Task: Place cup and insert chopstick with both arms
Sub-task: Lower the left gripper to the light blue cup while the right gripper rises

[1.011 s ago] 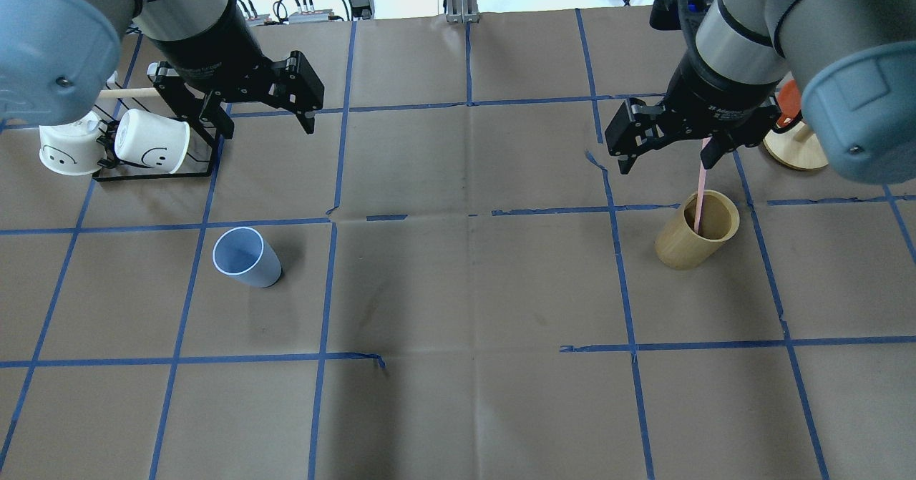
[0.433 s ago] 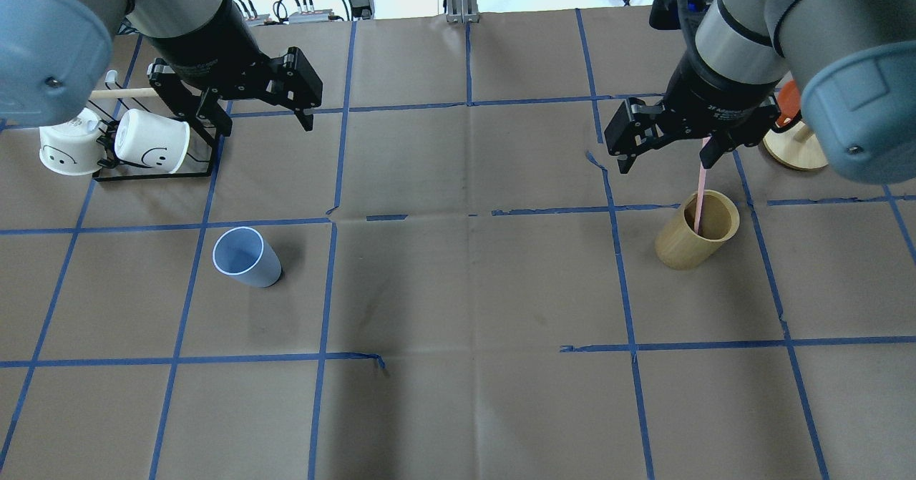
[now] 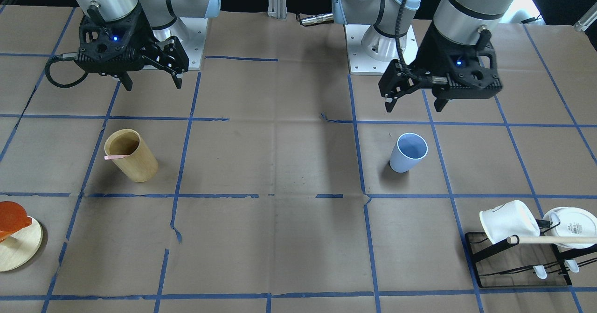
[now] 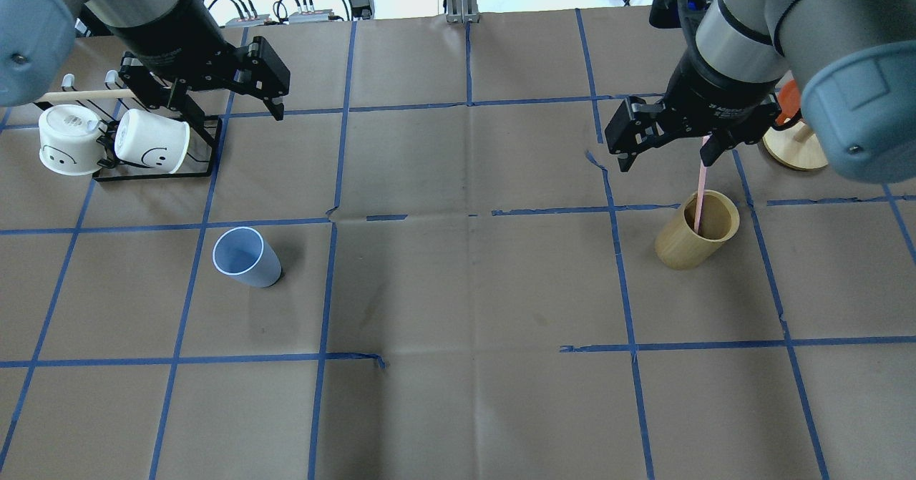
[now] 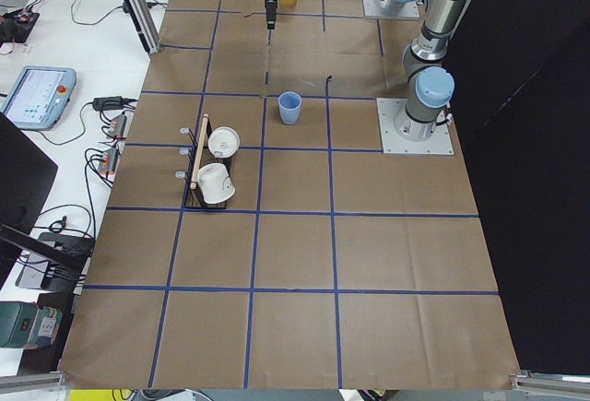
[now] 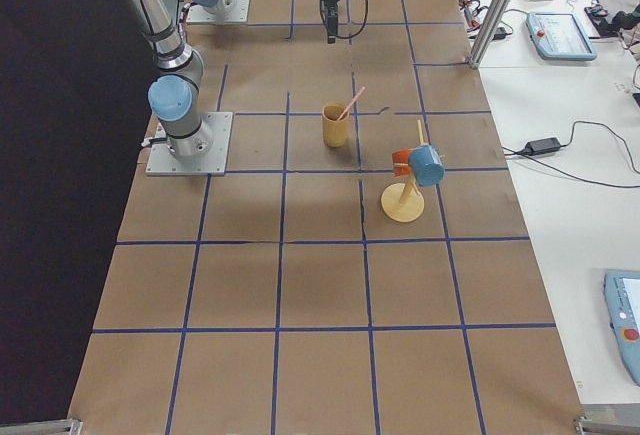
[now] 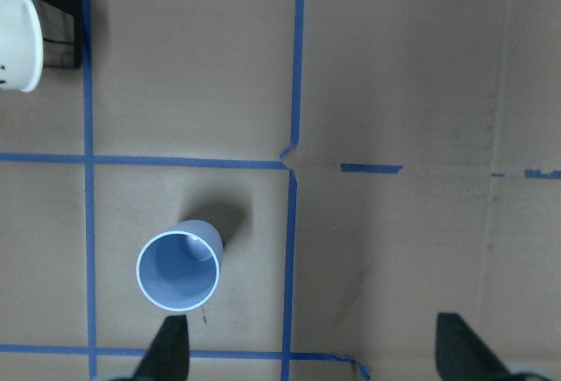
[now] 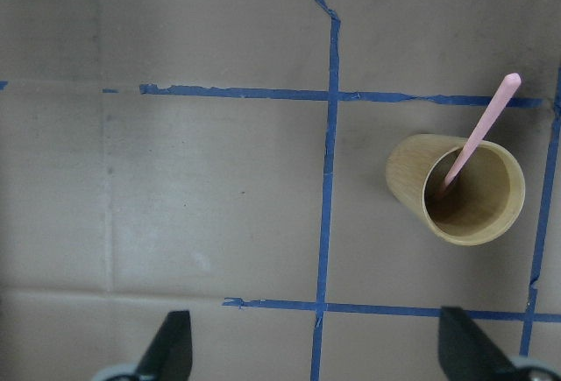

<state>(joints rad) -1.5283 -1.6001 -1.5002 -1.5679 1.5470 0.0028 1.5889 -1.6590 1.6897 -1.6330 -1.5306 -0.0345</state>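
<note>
The left gripper [image 3: 414, 106] hangs above the table [image 3: 280, 163] on the robot's side of the cup [image 3: 408, 152], pointing down, with its jaws spread wide and nothing between them. In the left wrist view the cup lies just beyond one fingertip [image 7: 166, 350]. The right gripper [image 3: 152, 85] hangs at a similar height over the table's right half, jaws likewise wide apart and empty. The cup stands upright and alone on the table's left half, about midway between the robot-side edge and the far edge, open end up. Level with it on the right half stands a tan wooden cup [image 3: 130, 161]. The chopstick [image 8: 478, 136] rests in this wooden cup, lower end inside, leaning on the rim with its upper end projecting beyond it. Toward the far edge, a black wire rack [image 3: 517, 268] on the left side carries two white mugs [image 3: 508, 222] under a wooden dowel [image 3: 550, 239]. A round wooden stand [image 3: 18, 245] sits on the right side.
</note>
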